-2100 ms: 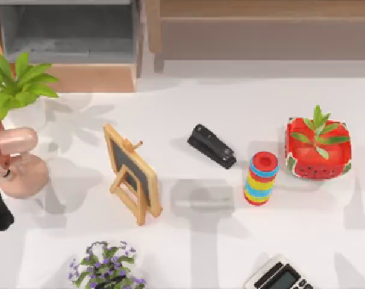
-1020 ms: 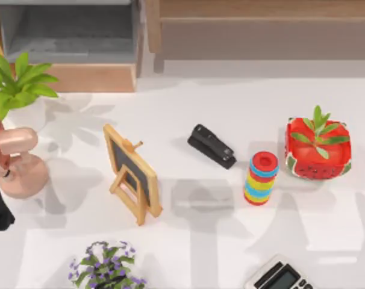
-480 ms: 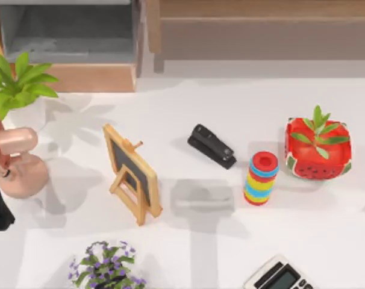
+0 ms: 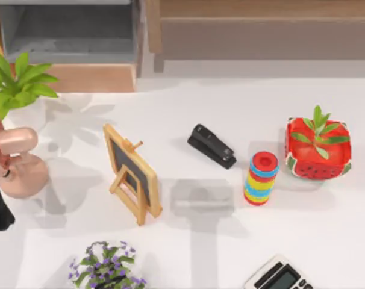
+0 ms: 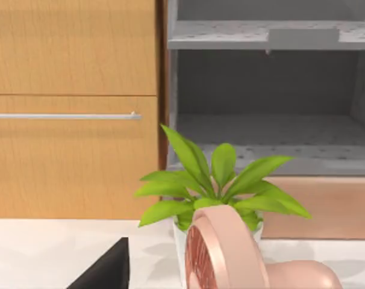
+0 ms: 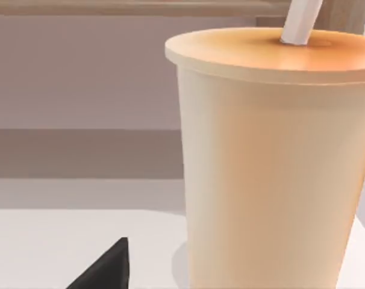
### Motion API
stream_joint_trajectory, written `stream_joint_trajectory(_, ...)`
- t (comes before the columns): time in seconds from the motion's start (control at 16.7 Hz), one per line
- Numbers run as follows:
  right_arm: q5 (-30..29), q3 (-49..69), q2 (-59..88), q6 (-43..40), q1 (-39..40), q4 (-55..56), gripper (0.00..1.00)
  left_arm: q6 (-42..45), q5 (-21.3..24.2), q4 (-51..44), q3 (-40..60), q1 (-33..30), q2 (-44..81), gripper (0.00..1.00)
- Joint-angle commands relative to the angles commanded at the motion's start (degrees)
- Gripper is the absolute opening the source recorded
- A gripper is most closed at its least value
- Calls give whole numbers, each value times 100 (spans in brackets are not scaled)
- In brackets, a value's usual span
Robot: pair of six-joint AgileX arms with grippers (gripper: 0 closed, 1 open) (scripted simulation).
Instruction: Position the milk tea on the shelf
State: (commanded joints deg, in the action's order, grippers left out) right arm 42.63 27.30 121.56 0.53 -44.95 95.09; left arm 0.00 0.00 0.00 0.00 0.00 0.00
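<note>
Your tan plastic milk tea cup [image 6: 273, 162] with its white straw [image 6: 300, 21] stands upright on the white worktop [image 6: 62, 241], close before the right tool; whether that tool is apart or together, you cannot tell. The grey open shelf [image 4: 68, 33] sits far left. Judged risk: a clumsy approach topples the cup.

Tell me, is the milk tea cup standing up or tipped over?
Standing up. In the right wrist view the cup has sides that narrow toward the bottom, its flat lid sits level on top, and a straw pokes up through it.
</note>
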Motion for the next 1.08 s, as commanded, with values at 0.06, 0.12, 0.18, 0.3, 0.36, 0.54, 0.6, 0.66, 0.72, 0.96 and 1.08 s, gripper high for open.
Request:
stream_joint_trajectory(0.06,0,0,0,0,0,0,100,0,0,0,0,0,0,100)
stream_joint_trajectory(0.12,0,0,0,0,0,0,100,0,0,0,0,0,0,100)
stream_joint_trajectory(0.18,0,0,0,0,0,0,100,0,0,0,0,0,0,100)
stream_joint_trajectory(0.3,-24,-8,-6,-1,39,-18,100,0,0,0,0,0,0,100)
stream_joint_trajectory(0.36,-91,42,23,-3,102,-32,100,0,0,0,0,0,0,100)
stream_joint_trajectory(0.54,-491,196,132,-9,486,-75,100,0,0,0,0,0,0,100)
stream_joint_trajectory(0.6,-629,247,160,-12,623,-104,100,0,0,0,0,0,0,100)
stream_joint_trajectory(0.66,-746,325,191,-14,739,-163,100,0,0,0,0,0,0,100)
stream_joint_trajectory(0.72,-830,459,233,-17,823,-250,100,0,0,0,0,0,0,100)
stream_joint_trajectory(0.96,-926,1318,423,-19,921,-899,100,0,0,0,0,0,0,100)
stream_joint_trajectory(1.08,-945,1500,448,-20,940,-1077,100,0,0,0,0,0,0,100)
